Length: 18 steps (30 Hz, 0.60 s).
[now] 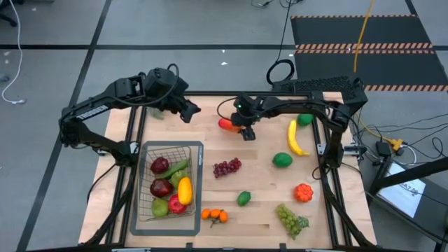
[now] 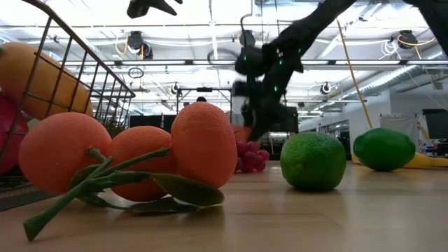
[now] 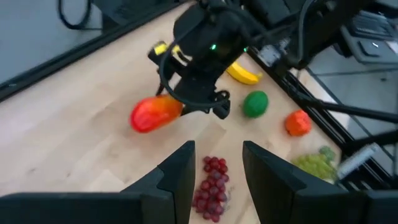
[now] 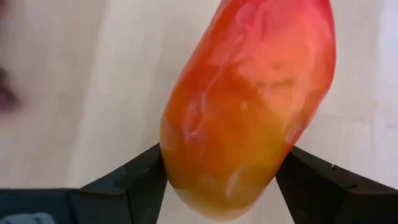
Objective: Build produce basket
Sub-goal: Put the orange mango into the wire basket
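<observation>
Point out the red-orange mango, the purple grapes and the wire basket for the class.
Red-orange mango (image 4: 249, 106): right wrist view, middle of its skin.
Purple grapes (image 1: 226, 167): high view, centre of the bunch.
Wire basket (image 1: 197, 183): high view, its right-hand rim.

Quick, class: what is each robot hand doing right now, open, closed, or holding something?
Left hand: open, empty, above the purple grapes.
Right hand: closed on the red-orange mango, a finger on each side.
</observation>
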Motion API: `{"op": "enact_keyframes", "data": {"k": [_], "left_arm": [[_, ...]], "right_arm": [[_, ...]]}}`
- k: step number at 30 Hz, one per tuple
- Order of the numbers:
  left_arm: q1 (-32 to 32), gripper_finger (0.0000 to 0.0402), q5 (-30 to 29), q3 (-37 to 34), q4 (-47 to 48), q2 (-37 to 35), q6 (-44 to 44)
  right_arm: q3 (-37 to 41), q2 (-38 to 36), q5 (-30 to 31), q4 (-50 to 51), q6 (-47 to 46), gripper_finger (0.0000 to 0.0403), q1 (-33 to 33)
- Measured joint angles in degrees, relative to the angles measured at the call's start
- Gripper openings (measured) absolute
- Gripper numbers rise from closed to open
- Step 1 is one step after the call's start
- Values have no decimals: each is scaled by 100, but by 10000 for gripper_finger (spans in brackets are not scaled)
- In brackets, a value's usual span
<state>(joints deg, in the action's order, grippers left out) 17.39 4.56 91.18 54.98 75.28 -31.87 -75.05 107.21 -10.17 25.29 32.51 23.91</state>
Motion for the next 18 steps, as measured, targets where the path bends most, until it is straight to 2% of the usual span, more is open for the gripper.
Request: {"op": "enact_keyframes", "data": {"k": [4,10,13,18], "left_arm": [[-7,133,339,0,2,-95,207],[-163,146,962,4,-233,-470,1279],[-253,184,984,4,-242,-638,1654],[-361,284,1159,4,-594,-745,2121]], "right_arm": [[0,-708,-10,90,-1078,265,-312],[-6,-2120,-31,-64,-3507,262,-1018],[-11,-2644,154,-394,-4632,262,-1394],[-11,-3143,983,-1494,-5774,262,-2057]]}}
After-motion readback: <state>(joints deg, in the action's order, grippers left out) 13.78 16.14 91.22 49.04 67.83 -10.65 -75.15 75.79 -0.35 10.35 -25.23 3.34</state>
